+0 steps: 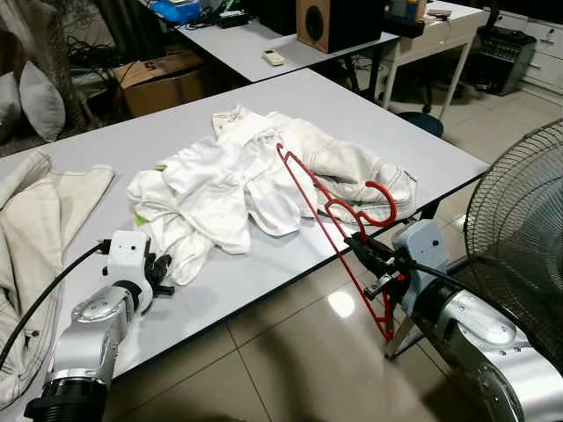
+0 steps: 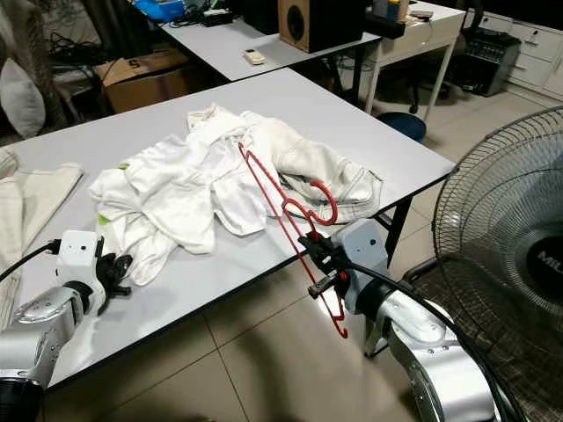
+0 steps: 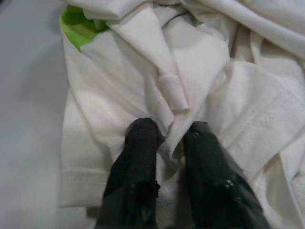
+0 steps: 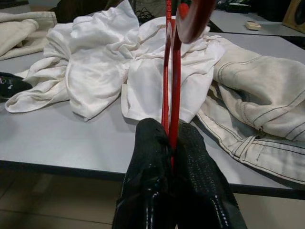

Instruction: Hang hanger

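Note:
A red wire hanger point(image 1: 390, 200) stands tilted over the grey table's point(image 1: 378, 114) front edge, its hook up and its lower corner hanging below the tabletop. My right gripper point(image 1: 374, 255) is shut on the hanger's wires point(image 4: 170, 95) just off the table edge. A heap of white garments point(image 1: 220, 185) lies mid-table, with a cream garment point(image 1: 352, 163) beside it under the hanger. My left gripper point(image 1: 163, 268) is at the heap's near left corner. Its fingers point(image 3: 138, 152) pinch a fold of white cloth point(image 3: 171, 95).
A large standing fan point(image 1: 519, 229) is close on the right. Cream cloth point(image 1: 35, 211) drapes over the table's left end. Something green point(image 3: 78, 26) peeks from under the white heap. Behind stand a second table with a speaker point(image 1: 325, 22), a cardboard box point(image 1: 163, 79) and a blue stool point(image 1: 420, 121).

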